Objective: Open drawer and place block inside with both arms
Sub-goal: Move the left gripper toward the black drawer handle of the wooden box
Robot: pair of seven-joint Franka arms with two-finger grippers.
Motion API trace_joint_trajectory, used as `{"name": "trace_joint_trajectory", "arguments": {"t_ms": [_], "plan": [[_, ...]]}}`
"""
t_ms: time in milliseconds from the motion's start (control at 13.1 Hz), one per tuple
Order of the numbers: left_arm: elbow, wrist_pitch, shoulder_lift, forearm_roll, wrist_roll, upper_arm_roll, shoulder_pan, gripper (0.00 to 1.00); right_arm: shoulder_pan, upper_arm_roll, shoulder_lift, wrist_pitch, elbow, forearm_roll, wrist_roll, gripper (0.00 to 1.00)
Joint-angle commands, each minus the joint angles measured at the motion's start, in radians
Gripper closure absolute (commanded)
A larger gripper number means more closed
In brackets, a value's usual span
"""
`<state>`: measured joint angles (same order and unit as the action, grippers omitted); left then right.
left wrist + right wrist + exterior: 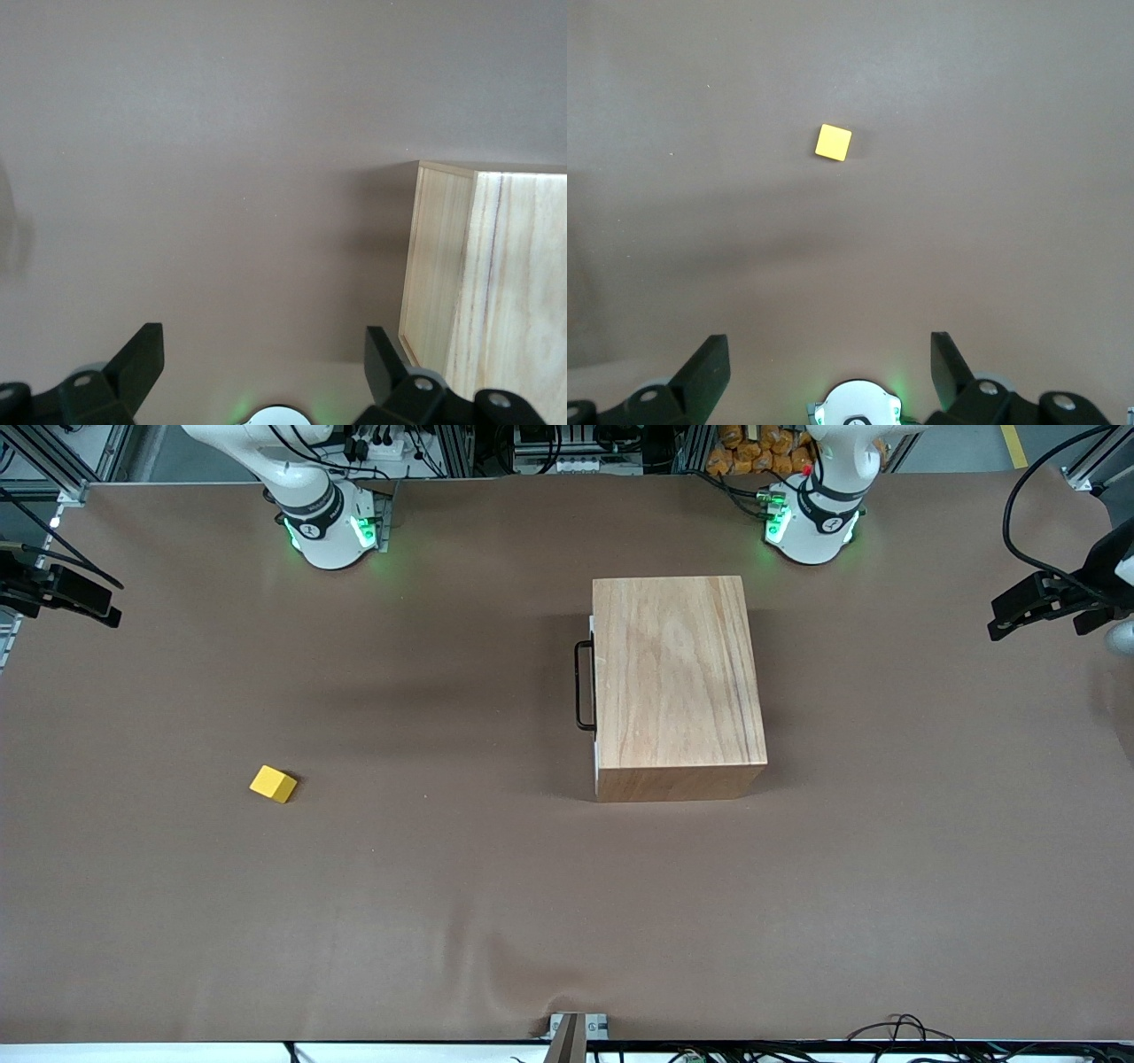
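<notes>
Two white arms wait at the edges of the scene, each raised off the brown bench (496, 921) with nothing held. At the right arm's end of the bench, the right gripper (84, 602) hangs above the surface, and its wrist view shows its two black fingers (709, 367) spread wide apart, released, with only bare surface between them. The left gripper (1032, 607) hangs over the left arm's end of the bench; in its own wrist view its fingers (142, 359) are likewise parted and empty. A boxy wooden cabinet (678, 682) sits on the bench toward the left arm's end, near that arm's green-lit base, and a corner of it shows in the left wrist view. Its drawer (595, 691) is shut flush in the cabinet, seen only as a thin white front edge facing the right arm's end, with the thin black wire handle (583, 686) sticking out from it. The small yellow block (273, 784) lies on the bench toward the right arm's end, well apart from the cabinet and a little nearer to the front camera than the handle; the right wrist view shows it alone on the brown surface, well clear of the fingers.
</notes>
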<state>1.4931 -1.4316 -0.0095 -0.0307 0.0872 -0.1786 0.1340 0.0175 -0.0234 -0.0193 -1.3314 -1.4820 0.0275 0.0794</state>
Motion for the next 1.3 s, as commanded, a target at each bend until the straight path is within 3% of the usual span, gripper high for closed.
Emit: {"name": "trace_joint_trajectory", "arguments": {"t_ms": [0, 534, 839, 1220], "plan": [[-0.01, 0.013, -0.003, 0.009, -0.007, -0.005, 0.009, 0.0, 0.013, 0.02, -0.03, -0.021, -0.029, 0.009, 0.014, 0.0], [-0.059, 0.014, 0.031, 0.008, 0.003, -0.028, -0.023, 0.0, 0.012, 0.02, -0.025, -0.025, -0.02, 0.008, 0.0, 0.0], [-0.117, 0.036, 0.111, 0.008, 0.078, -0.068, -0.178, 0.0, 0.013, 0.019, -0.022, -0.026, -0.018, 0.0, 0.0, 0.0], [-0.183, 0.03, 0.21, 0.0, 0.357, -0.068, -0.408, 0.0, 0.016, 0.017, -0.022, -0.04, -0.021, -0.018, 0.0, 0.0]]}}
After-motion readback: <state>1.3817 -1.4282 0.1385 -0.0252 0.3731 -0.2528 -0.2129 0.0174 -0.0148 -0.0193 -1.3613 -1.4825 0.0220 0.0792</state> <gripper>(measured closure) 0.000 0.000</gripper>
